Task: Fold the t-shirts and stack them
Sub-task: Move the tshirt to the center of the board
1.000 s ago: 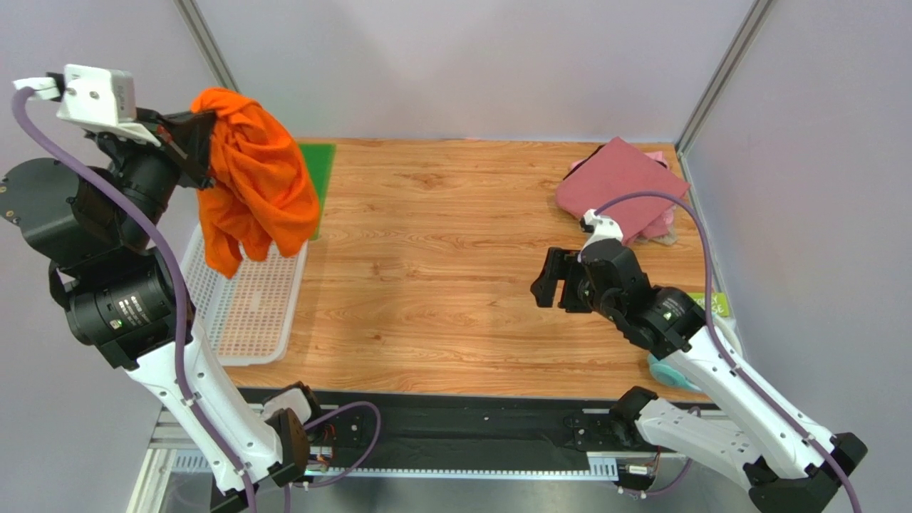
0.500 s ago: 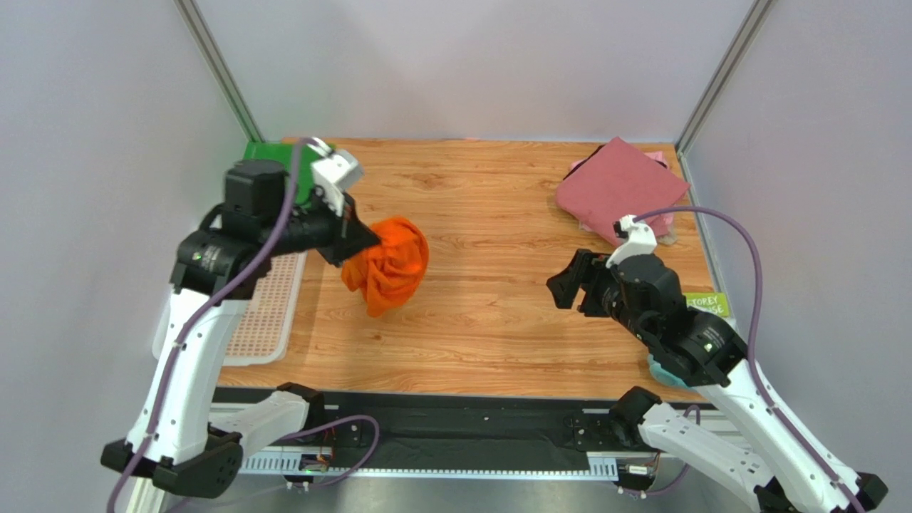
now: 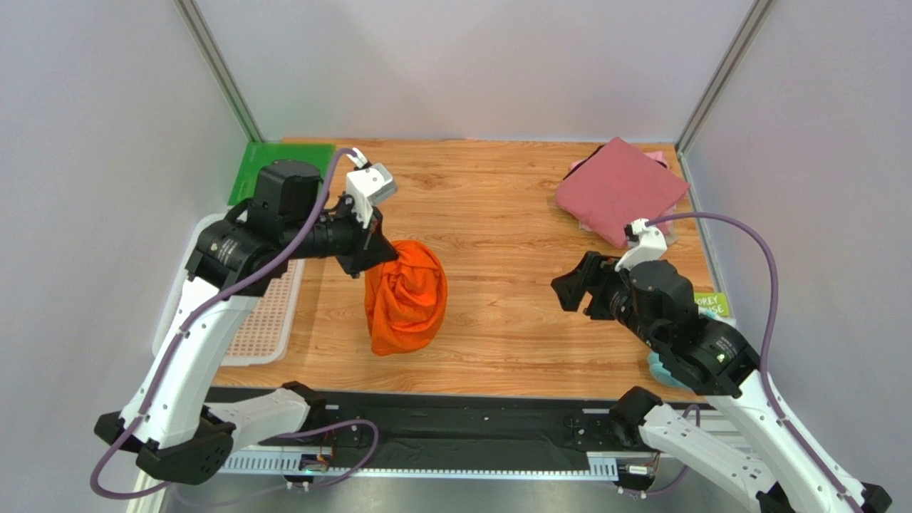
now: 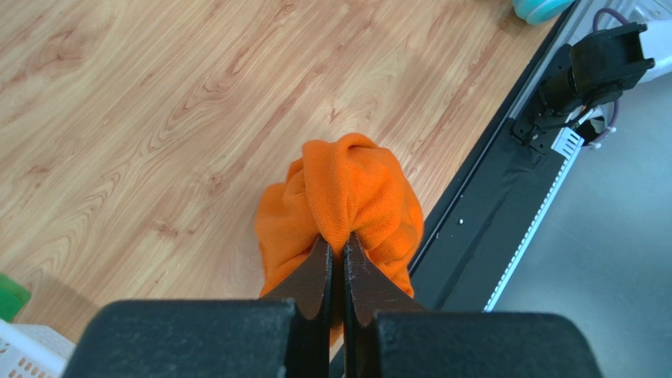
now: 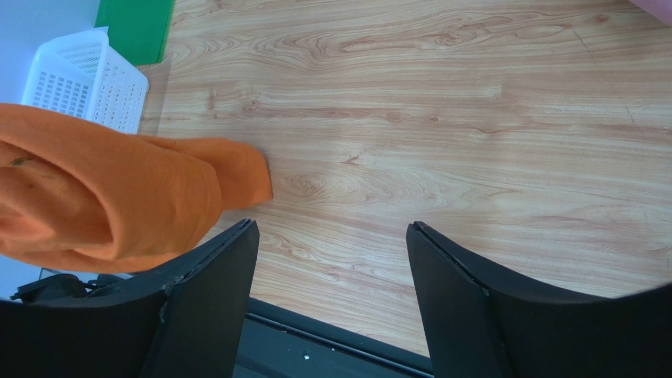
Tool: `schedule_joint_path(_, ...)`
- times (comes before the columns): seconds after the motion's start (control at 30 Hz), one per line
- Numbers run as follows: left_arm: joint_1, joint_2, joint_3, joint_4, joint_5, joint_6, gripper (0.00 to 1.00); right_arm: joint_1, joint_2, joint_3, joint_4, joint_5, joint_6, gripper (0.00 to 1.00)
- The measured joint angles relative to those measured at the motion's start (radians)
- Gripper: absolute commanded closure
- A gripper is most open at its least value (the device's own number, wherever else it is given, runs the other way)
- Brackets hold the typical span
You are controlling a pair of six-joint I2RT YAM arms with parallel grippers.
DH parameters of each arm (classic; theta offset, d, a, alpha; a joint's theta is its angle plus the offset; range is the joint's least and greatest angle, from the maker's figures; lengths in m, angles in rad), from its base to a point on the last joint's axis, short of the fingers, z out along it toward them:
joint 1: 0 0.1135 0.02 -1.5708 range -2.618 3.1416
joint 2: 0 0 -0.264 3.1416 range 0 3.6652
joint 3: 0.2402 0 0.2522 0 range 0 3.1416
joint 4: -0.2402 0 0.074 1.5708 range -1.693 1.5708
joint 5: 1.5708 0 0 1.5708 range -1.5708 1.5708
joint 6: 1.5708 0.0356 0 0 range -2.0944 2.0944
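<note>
L arm reaches in over the counter (image 3: 503, 246) from the L side. The left hand (image 4: 334, 244) is clamped tight on the orange t-shirt (image 3: 407, 299), its fingers pressed together w/ only a thin fold of cloth pinched between them at the top of the bundle. The shirt hangs bunched & crumpled below that hand, not spread out, over the near-left-centre of the counter, close to the front edge. Its lower end looks to be down at the wood, but can't tell for sure whether it bears on the surface.

R arm is over the R half of the counter. The right hand (image 3: 568, 286) points toward the orange shirt w/ its fingers wide apart & nothing between them. In the top view it's well apart from the cloth. The R wrist cam shows bare wood between the fingers, w/ orange cloth off to one side.

Far R corner: the maroon t-shirt (image 3: 621, 187) is folded into a flat square & lies on top of a pink t-shirt (image 3: 664, 222), of which only the edges peek out. Both are well apart from either hand.

A white mesh basket (image 3: 257, 310) sits at the L edge of the counter, partly under the L arm. A green sheet (image 3: 248, 171) lies flat at the far L corner behind it. A small teal object (image 3: 655, 374) sits near the front R edge, mostly hidden by the R arm.
</note>
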Motion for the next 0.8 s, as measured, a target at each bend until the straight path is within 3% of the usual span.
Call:
schedule_joint_path(0.23, -0.188, 0.110, -0.035, 0.026, -0.183, 0.007, 1.00, 0.000, 0.021, -0.014, 0.017, -0.024, 0.024, 0.28)
schedule_joint_path(0.43, -0.223, 0.279, 0.069, 0.032, -0.302, 0.008, 1.00, 0.002, 0.042, -0.014, 0.024, -0.043, 0.035, 0.24)
schedule_joint_path(0.53, -0.275, 0.316, 0.165, 0.064, -0.364, 0.021, 0.51, 0.002, 0.045, -0.014, 0.030, -0.050, 0.038, 0.12)
schedule_joint_path(0.57, -0.297, 0.313, 0.172, 0.075, -0.372, 0.022, 0.26, 0.003, 0.047, -0.014, 0.032, -0.053, 0.040, 0.09)
schedule_joint_path(0.73, -0.332, 0.253, 0.067, 0.115, -0.400, 0.023, 0.00, 0.016, 0.052, -0.021, 0.057, -0.078, 0.041, 0.04)
schedule_joint_path(0.8, -0.314, 0.216, 0.005, 0.112, -0.409, 0.024, 0.00, 0.020, 0.058, -0.024, 0.060, -0.085, 0.040, 0.00)
